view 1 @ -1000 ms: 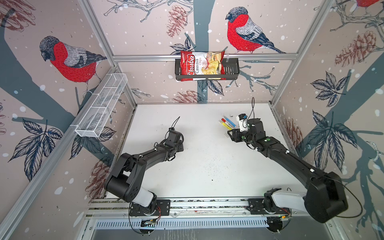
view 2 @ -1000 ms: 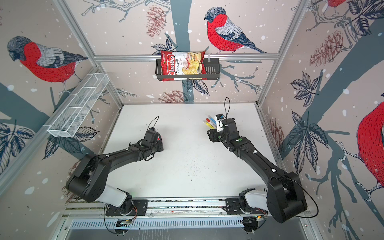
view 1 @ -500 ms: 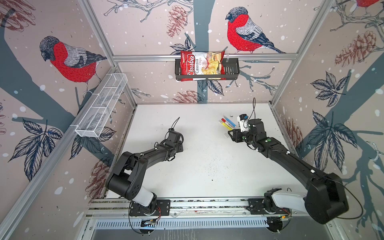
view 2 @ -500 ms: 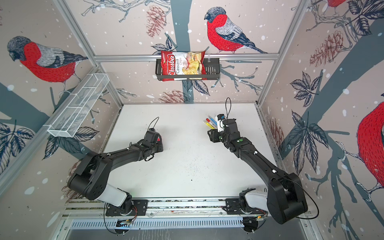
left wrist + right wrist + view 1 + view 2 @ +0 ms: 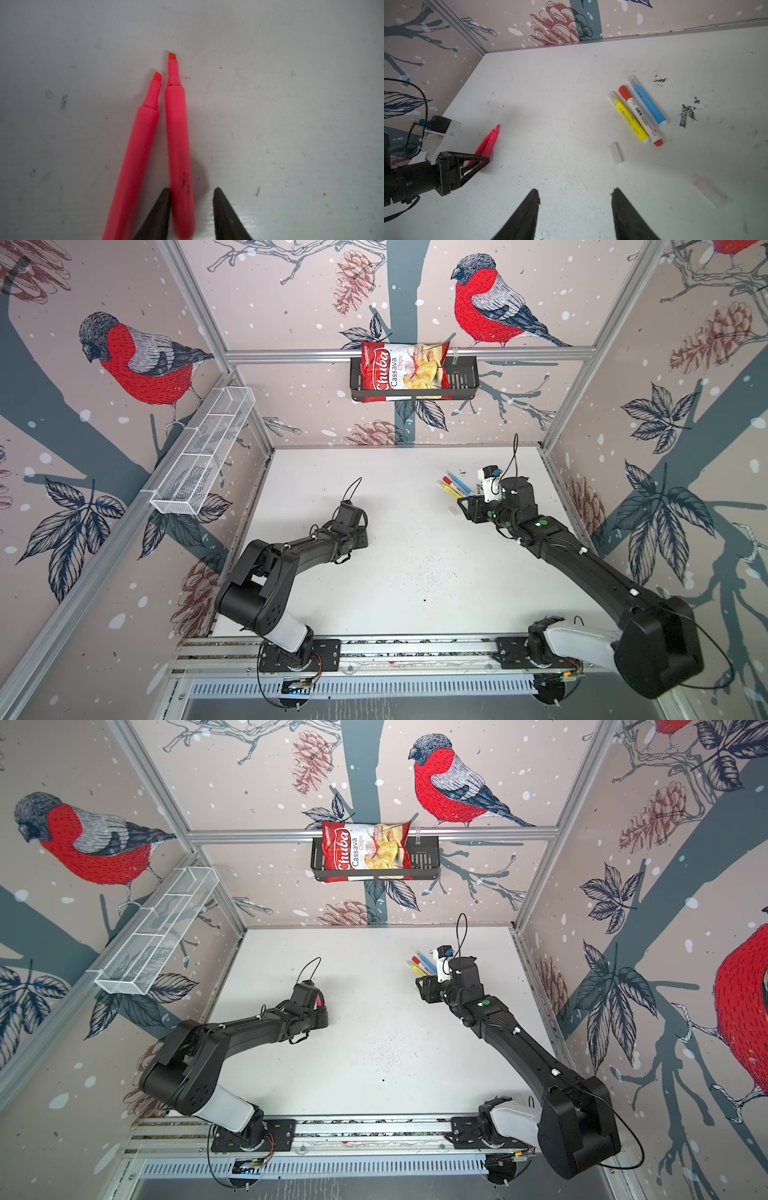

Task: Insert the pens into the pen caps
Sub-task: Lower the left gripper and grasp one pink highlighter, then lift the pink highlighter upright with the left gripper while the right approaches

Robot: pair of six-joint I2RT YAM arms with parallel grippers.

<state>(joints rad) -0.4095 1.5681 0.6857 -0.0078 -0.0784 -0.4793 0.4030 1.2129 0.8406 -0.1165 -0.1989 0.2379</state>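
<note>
Pink highlighter lies between the left gripper's parted jaws, not yet clamped; right gripper's jaws spread wide, empty.

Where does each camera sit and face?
Top views: stereo pair high above the base rail, looking down on the white table; left arm and right arm show whole.
Left wrist: on the left arm, looking down past the left gripper at two pink highlighters, one between open jaws.
Right wrist: on the right arm, looking across the table past the right gripper at yellow pen, blue pen, loose cap.
Shared: both wrist views show the pink highlighters.
</note>
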